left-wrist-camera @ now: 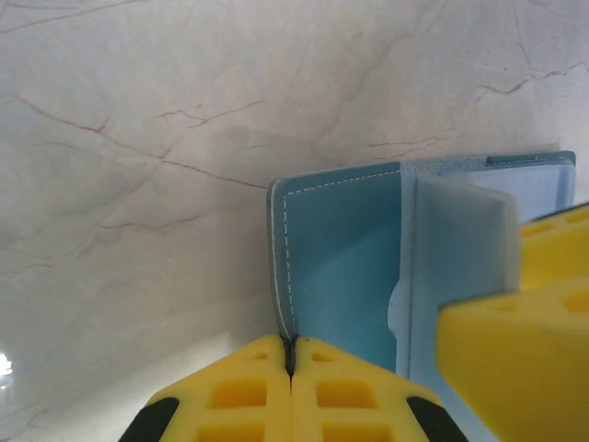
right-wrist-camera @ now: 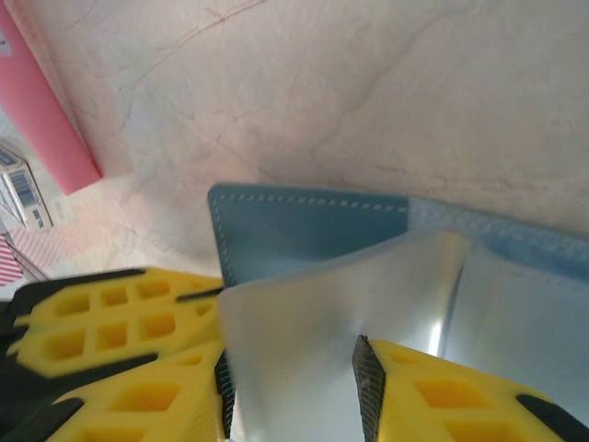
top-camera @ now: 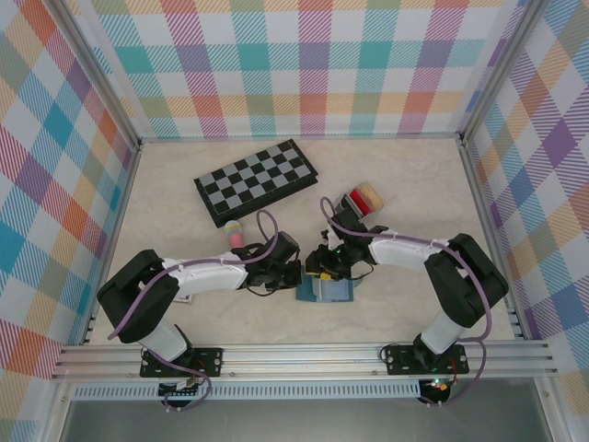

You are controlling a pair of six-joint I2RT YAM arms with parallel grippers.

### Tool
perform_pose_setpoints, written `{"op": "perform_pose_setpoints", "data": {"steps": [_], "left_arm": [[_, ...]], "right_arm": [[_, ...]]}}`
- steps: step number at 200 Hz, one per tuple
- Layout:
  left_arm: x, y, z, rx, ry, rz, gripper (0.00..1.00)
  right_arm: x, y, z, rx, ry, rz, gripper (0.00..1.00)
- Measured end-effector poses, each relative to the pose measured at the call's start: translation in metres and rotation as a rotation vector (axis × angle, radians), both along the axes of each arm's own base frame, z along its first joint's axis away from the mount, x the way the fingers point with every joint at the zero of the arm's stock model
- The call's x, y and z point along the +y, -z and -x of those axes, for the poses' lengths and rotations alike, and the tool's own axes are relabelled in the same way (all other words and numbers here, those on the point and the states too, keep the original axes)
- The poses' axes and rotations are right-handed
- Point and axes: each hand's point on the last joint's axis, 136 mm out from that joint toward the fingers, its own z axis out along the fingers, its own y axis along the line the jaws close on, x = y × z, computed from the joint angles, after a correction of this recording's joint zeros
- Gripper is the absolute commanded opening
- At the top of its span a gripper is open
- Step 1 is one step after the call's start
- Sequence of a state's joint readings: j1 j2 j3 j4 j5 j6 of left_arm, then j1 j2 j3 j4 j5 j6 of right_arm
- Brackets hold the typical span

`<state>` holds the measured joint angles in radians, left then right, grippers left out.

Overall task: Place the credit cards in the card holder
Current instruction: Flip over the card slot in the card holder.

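Observation:
The card holder (top-camera: pixel 329 292) is a teal wallet lying open on the table between my two grippers. In the left wrist view my left gripper (left-wrist-camera: pixel 290 354) is shut on the edge of the wallet's teal cover (left-wrist-camera: pixel 340 249). My right gripper (right-wrist-camera: pixel 293 359) stands over the wallet with its jaws apart. The wallet's pale inner leaf (right-wrist-camera: pixel 313 304) bulges up between its fingers. In the top view the left gripper (top-camera: pixel 293 274) and right gripper (top-camera: pixel 324 267) almost meet above the wallet. Red and tan credit cards (top-camera: pixel 362 198) stand farther back, right of centre.
A folded chessboard (top-camera: pixel 257 181) lies at the back of the table. A small pink thing (top-camera: pixel 235 236) sits left of the grippers, beside a barcoded box (right-wrist-camera: pixel 23 193). Checked walls enclose three sides.

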<state>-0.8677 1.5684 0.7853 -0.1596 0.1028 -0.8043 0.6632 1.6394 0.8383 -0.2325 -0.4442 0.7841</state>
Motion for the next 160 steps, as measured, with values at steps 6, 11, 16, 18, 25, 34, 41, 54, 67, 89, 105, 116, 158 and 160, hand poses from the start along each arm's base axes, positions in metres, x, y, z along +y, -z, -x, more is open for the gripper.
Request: {"op": "perform_pose_setpoints", "data": {"steps": [6, 11, 16, 18, 25, 34, 41, 54, 67, 89, 105, 116, 158, 160], "left_arm": [[0.001, 0.000, 0.000, -0.003, -0.004, 0.002, 0.05], [0.002, -0.001, 0.000, -0.006, -0.007, 0.001, 0.09], [0.003, -0.001, 0.000, -0.007, -0.013, 0.002, 0.13], [0.003, -0.001, 0.000, -0.009, -0.013, 0.001, 0.15], [0.005, -0.002, 0.000, -0.012, -0.022, 0.002, 0.19], [0.008, -0.002, 0.001, -0.014, -0.036, 0.001, 0.21], [0.012, -0.002, 0.002, -0.018, -0.044, -0.002, 0.23], [0.018, -0.002, 0.005, -0.022, -0.060, -0.005, 0.26], [0.023, -0.004, 0.006, -0.034, -0.070, -0.005, 0.26], [0.026, -0.009, 0.004, -0.052, -0.083, -0.004, 0.26], [0.027, -0.014, 0.002, -0.069, -0.093, 0.004, 0.29], [0.029, -0.019, 0.001, -0.086, -0.105, 0.012, 0.30], [0.037, -0.033, -0.002, -0.130, -0.136, 0.019, 0.30], [0.038, -0.033, -0.002, -0.131, -0.136, 0.018, 0.30]], "right_arm": [[0.000, 0.003, -0.001, 0.006, 0.009, 0.000, 0.42], [0.000, 0.006, -0.001, 0.012, 0.015, 0.002, 0.42], [0.000, 0.008, -0.001, 0.017, 0.020, 0.003, 0.43], [0.000, 0.009, -0.001, 0.019, 0.022, 0.003, 0.43], [0.001, 0.012, -0.001, 0.025, 0.029, 0.001, 0.43], [0.002, 0.013, -0.001, 0.030, 0.035, -0.008, 0.43], [0.004, 0.012, -0.002, 0.031, 0.040, -0.017, 0.43], [0.006, 0.012, -0.004, 0.033, 0.048, -0.030, 0.43], [0.008, 0.012, -0.005, 0.033, 0.049, -0.044, 0.45], [0.012, 0.009, -0.006, 0.035, 0.052, -0.065, 0.52], [0.013, 0.009, -0.006, 0.036, 0.053, -0.070, 0.53], [0.013, 0.008, -0.006, 0.036, 0.052, -0.074, 0.54], [0.003, 0.000, -0.005, 0.016, 0.067, -0.025, 0.61], [0.001, -0.001, -0.005, 0.012, 0.069, -0.017, 0.61]]}}
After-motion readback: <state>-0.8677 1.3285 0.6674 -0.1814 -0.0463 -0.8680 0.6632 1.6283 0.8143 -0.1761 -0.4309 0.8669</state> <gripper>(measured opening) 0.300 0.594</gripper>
